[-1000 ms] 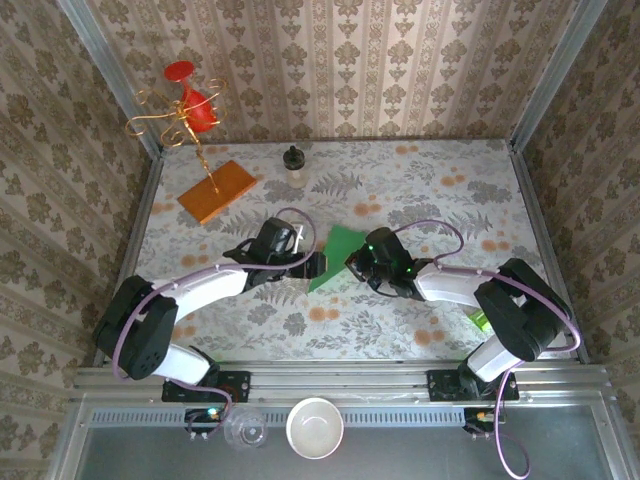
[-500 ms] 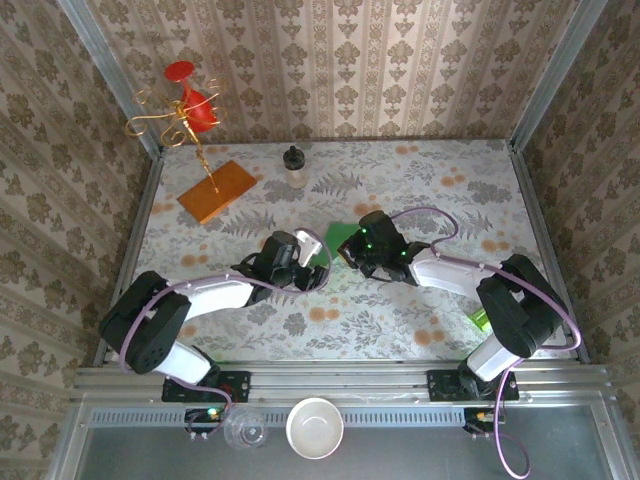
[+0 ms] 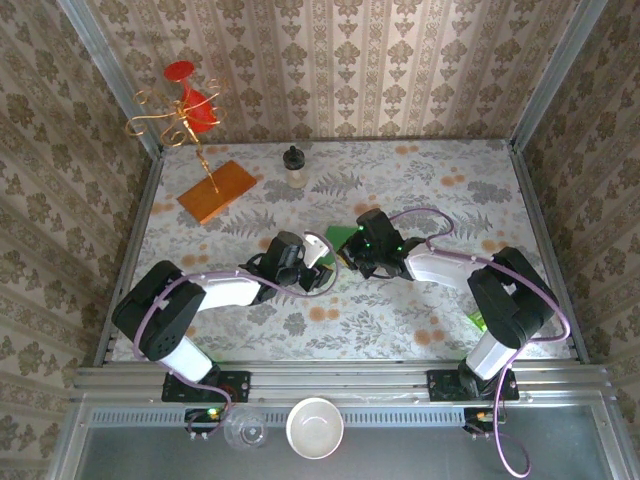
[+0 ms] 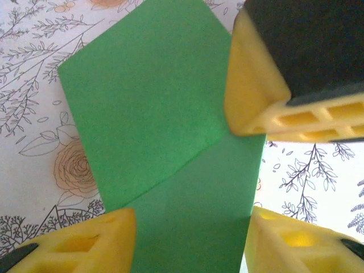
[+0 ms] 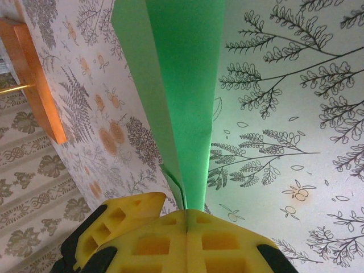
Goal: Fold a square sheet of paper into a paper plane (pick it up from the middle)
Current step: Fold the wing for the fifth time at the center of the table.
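A floral surface (image 3: 440, 190) lay between wallpapered walls (image 3: 350, 70). The right claw (image 5: 186, 215) pinched the sheet (image 5: 183, 85); the left claw (image 4: 190, 242) straddled it, half-open.

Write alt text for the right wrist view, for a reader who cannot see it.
The right gripper is shut on the near end of a folded green paper, which stretches away above the floral tablecloth. An orange-brown board shows at the left edge.

No legible text or labels
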`<action>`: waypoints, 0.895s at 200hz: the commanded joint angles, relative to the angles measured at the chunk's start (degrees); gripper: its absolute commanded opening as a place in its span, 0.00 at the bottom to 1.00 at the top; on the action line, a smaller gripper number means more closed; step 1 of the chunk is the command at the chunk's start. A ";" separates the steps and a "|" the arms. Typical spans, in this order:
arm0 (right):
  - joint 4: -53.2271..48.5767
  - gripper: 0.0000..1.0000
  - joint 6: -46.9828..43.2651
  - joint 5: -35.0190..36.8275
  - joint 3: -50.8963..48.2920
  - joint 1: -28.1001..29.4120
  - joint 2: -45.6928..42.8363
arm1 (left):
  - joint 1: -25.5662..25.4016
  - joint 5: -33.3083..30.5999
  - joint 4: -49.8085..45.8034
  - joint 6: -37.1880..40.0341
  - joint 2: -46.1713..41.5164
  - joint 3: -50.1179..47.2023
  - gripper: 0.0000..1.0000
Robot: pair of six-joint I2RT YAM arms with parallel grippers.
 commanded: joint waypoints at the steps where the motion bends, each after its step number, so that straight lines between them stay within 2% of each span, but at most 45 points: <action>1: -1.60 0.08 1.04 -1.64 1.81 -0.35 0.82 | -0.53 1.36 2.10 1.94 1.43 0.84 0.50; 73: -1.11 0.09 1.87 -2.79 1.69 -0.70 1.05 | -0.74 1.18 2.48 2.70 3.57 0.93 0.43; 109: -1.83 0.13 1.93 -3.04 1.83 -0.88 1.09 | -0.86 0.71 2.85 2.57 3.83 0.68 0.35; 125: -2.66 0.21 1.49 -2.85 2.02 -1.04 0.86 | -0.80 0.71 2.89 2.57 3.96 0.66 0.30; 157: -6.10 0.48 -0.08 -2.94 2.50 -2.08 -0.57 | -0.67 2.52 3.27 1.87 4.14 0.40 0.21; 179: -8.61 0.60 -1.98 -1.05 1.55 -3.33 -2.98 | 0.08 4.50 3.25 0.31 4.10 0.40 0.16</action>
